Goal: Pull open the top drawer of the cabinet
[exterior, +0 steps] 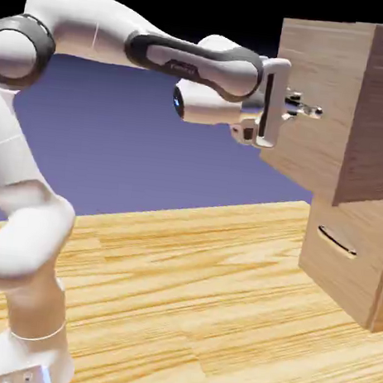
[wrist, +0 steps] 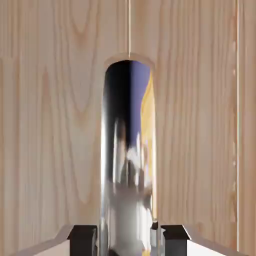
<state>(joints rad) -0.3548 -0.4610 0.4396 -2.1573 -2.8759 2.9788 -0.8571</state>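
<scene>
The cabinet (exterior: 368, 272) of light wood grain stands at the exterior view's right. Its top drawer (exterior: 311, 157) juts out toward the arm, well past the lower drawer (exterior: 340, 273) beneath it. My gripper (exterior: 310, 111) reaches level against the top drawer's front, shut on the handle. In the hand view the handle (wrist: 127, 150) is a shiny metal bar running up the middle of the picture. It sits between my gripper's (wrist: 129, 241) two dark fingertips (wrist: 82, 239), and the drawer's wood front (wrist: 50, 125) fills the rest.
The lower drawer carries a thin, slightly curved dark handle (exterior: 337, 241) and sits flush in the cabinet. A wooden table (exterior: 190, 311) spreads beneath the arm, whose white base (exterior: 24, 352) stands at the lower left.
</scene>
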